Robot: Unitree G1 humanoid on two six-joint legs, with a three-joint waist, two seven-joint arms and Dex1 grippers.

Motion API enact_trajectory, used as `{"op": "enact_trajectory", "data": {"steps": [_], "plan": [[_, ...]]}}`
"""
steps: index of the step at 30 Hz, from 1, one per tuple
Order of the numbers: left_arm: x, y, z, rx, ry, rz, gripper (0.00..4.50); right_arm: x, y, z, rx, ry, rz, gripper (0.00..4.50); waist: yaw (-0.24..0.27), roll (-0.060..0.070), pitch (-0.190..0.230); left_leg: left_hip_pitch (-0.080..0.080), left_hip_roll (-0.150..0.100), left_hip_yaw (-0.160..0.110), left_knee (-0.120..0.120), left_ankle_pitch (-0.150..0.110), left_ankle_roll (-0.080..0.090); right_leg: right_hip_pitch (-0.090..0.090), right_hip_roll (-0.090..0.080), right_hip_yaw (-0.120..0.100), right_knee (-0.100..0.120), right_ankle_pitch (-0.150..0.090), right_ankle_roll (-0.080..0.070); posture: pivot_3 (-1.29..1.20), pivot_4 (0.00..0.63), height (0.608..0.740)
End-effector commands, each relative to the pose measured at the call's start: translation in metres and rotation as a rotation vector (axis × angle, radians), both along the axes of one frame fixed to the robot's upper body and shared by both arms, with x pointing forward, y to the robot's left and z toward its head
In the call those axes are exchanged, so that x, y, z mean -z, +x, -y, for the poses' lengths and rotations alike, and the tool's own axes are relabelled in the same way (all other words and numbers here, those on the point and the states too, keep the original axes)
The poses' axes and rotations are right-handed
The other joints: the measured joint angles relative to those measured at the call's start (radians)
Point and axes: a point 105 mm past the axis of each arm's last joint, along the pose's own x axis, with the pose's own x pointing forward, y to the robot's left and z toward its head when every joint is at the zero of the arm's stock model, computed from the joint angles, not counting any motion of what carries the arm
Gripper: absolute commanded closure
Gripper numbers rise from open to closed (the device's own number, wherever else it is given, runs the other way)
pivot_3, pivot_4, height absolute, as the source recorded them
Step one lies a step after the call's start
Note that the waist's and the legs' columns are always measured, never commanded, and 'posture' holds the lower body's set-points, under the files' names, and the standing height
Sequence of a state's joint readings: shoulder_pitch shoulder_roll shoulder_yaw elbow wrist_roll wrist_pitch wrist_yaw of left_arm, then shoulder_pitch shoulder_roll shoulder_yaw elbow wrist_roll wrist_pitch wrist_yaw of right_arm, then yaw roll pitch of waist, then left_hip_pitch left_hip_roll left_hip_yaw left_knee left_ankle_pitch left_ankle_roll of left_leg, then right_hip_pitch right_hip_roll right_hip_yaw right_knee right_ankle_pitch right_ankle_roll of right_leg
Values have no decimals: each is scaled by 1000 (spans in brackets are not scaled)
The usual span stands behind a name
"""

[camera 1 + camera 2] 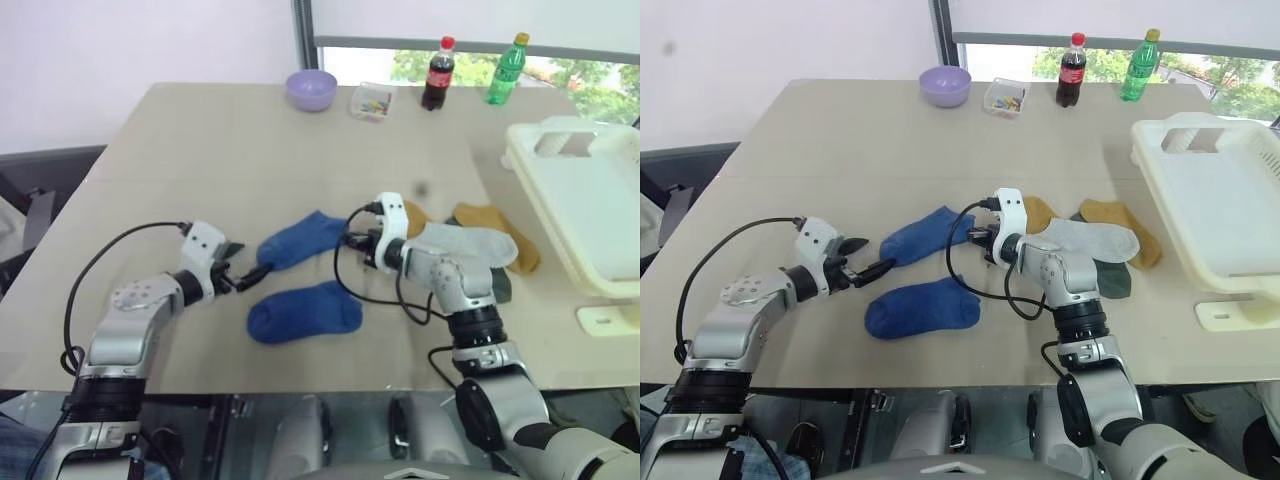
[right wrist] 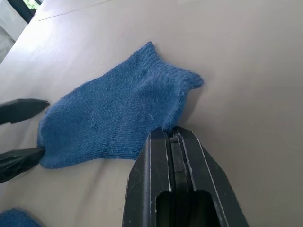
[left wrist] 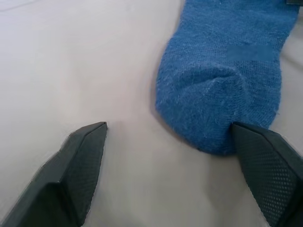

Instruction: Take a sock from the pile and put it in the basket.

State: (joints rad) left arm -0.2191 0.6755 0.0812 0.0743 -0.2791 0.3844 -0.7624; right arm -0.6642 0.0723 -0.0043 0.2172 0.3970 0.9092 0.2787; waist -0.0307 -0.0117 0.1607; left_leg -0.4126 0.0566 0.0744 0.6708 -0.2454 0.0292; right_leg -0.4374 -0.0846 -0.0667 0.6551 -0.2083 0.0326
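The table (image 1: 200, 140) carries the basket (image 1: 590, 200) at the right edge and the pile (image 1: 470, 245) just left of it. A blue sock (image 1: 300, 240) lies flat at mid-table, a second blue one (image 1: 305, 312) nearer. It looks light, limp and easy to pinch; the toe or cuff suits best. The left gripper (image 1: 245, 275) reaches low with jaws apart around the toe. The right gripper (image 2: 175, 142) is closed at the cuff edge; whether it pinches fabric I cannot tell
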Motion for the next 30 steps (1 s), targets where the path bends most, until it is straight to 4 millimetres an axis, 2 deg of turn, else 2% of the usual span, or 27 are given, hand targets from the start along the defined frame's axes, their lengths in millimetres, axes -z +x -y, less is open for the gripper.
{"op": "enact_trajectory", "data": {"steps": [1,5,6,7,13,17,19,21,25,30], "plan": [[35,-6,-13,-48,74,-116,2254,-15,2,-2,-6,21,57,4500,0,1,-1,0,0,0,0,0,0,0,0,0,0,0,0,0,150,736],[39,-6,-17,-53,94,-118,3963,-19,-2,-1,-13,33,65,4500,-3,2,-1,1,0,0,0,0,0,0,0,0,2,0,0,0,150,736],[39,-5,-17,-53,95,-116,4323,-21,-3,-1,-18,34,70,4500,-4,2,-1,1,0,0,0,0,0,0,0,0,2,-1,1,0,150,736],[39,-5,-16,-52,96,-112,4425,-23,-5,-1,-25,28,81,4500,-5,2,-2,2,0,-1,0,0,0,0,1,0,2,-2,1,0,150,736],[23,-1,-11,-24,57,-21,4425,-37,-24,1,-75,16,147,4500,-7,3,-2,2,1,-2,0,1,0,0,1,0,3,-3,-1,0,150,736],[-12,-5,8,66,-93,104,4425,-46,-44,5,-123,12,165,4500,-7,3,-2,-1,1,-2,0,1,0,-2,1,0,2,-3,-1,0,150,736],[-37,-16,19,153,-215,166,4425,-48,-59,10,-161,8,160,4500,-6,1,-1,-3,1,-1,0,1,0,-4,0,1,1,0,-3,0,150,736],[-52,-33,28,254,-298,178,4425,-49,-70,13,-182,12,143,4500,-6,-1,0,-8,1,-1,-1,0,0,-6,0,0,-2,0,-3,0,150,736],[-58,-64,32,347,-331,122,4425,-57,-90,18,-202,87,81,4500,-8,-1,0,-14,1,-2,-1,0,0,-11,1,-1,-7,0,-3,0,150,736],[-49,-98,25,353,-254,58,4425,-49,-116,26,-218,72,36,4500,-6,-1,0,-16,1,-4,-2,0,1,-10,1,-4,-11,0,-3,0,150,736]]}}
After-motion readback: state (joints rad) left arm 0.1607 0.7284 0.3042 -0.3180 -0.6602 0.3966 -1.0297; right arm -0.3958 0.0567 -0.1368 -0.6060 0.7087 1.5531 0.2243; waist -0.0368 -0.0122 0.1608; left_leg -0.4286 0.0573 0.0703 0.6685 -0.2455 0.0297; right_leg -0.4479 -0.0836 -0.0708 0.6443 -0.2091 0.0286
